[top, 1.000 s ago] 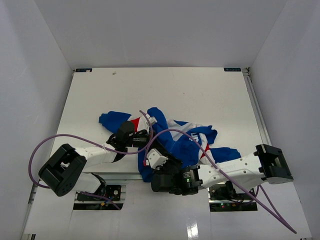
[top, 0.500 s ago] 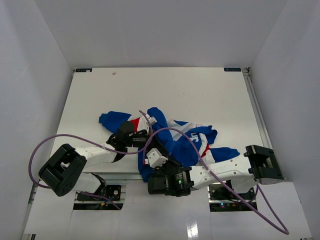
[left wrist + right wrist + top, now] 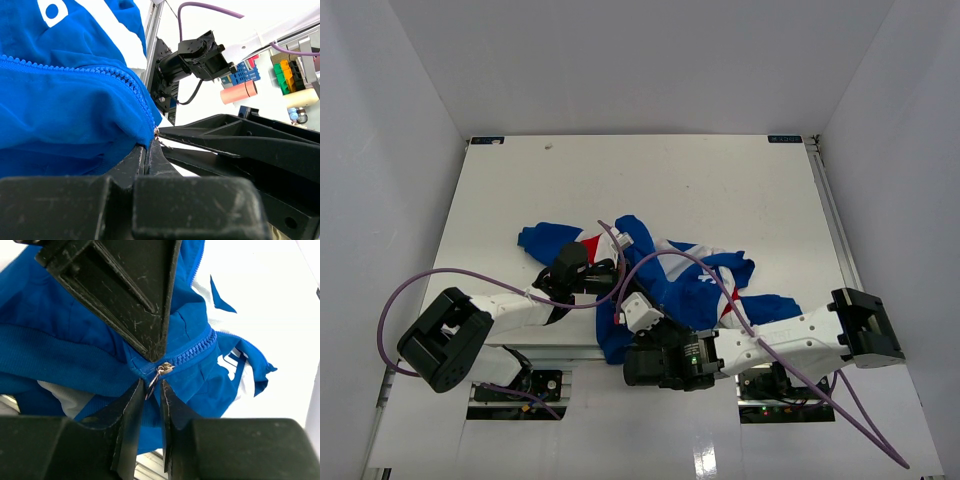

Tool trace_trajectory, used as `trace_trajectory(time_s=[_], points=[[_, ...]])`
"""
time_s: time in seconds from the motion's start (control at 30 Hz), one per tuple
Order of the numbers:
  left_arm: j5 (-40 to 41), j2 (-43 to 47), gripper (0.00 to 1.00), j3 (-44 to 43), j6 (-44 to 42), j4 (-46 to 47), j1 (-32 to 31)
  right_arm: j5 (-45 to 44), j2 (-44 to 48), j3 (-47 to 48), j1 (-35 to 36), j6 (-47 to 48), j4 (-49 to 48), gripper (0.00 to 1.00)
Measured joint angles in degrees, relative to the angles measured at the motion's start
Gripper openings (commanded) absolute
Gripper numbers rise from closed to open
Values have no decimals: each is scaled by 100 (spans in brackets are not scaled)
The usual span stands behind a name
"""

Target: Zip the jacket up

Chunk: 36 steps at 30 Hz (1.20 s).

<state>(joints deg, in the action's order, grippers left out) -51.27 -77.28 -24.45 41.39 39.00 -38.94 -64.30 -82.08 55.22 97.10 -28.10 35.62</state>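
The blue, white and red jacket (image 3: pixel 695 285) lies crumpled near the table's front edge. My left gripper (image 3: pixel 616 283) is shut on the jacket's blue hem at the bottom of the zip; in the left wrist view (image 3: pixel 148 146) its fingers pinch the fabric (image 3: pixel 65 100) just below the metal slider (image 3: pixel 157 132). In the right wrist view my right gripper (image 3: pixel 151 382) stands narrowly open with the ring-shaped zip pull (image 3: pixel 152 380) hanging between its fingertips. The left fingers (image 3: pixel 135 300) reach in from the side onto the hem there. The blue zip teeth (image 3: pixel 195 350) run up to the right.
The white table (image 3: pixel 720 190) is walled in by white panels on three sides. A metal rail runs along its front edge (image 3: pixel 570 350). Purple cables (image 3: pixel 410 285) loop over both arms. My right arm's fingers (image 3: pixel 225 135) cross the left wrist view.
My right arm swung a little left and back, ending slightly forward at the zip pull. My left gripper has kept its hold on the hem and has not moved.
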Motion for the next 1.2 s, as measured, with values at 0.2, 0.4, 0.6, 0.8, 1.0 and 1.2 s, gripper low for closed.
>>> trace_trajectory(time_s=[0.2, 0.4, 0.6, 0.8, 1.0, 1.2], points=[[-4, 0, 0, 0, -5, -4, 0, 119, 130, -165, -43, 221, -307, 21], [-2, 0, 0, 0, -28, -9, 0, 211, 227, -268, -98, 397, -542, 26], [-11, 1, 0, 0, -44, -16, 2, 310, 439, -410, -112, 536, -735, 25], [-11, 2, 0, 0, -48, -20, 0, 370, 713, -520, -167, 609, -851, 27], [-24, 2, 0, 7, -52, -45, 0, 383, 789, -553, -238, 663, -889, 22], [-26, 2, 0, 11, -74, -86, 2, 420, 791, -630, -326, 789, -1022, 8]])
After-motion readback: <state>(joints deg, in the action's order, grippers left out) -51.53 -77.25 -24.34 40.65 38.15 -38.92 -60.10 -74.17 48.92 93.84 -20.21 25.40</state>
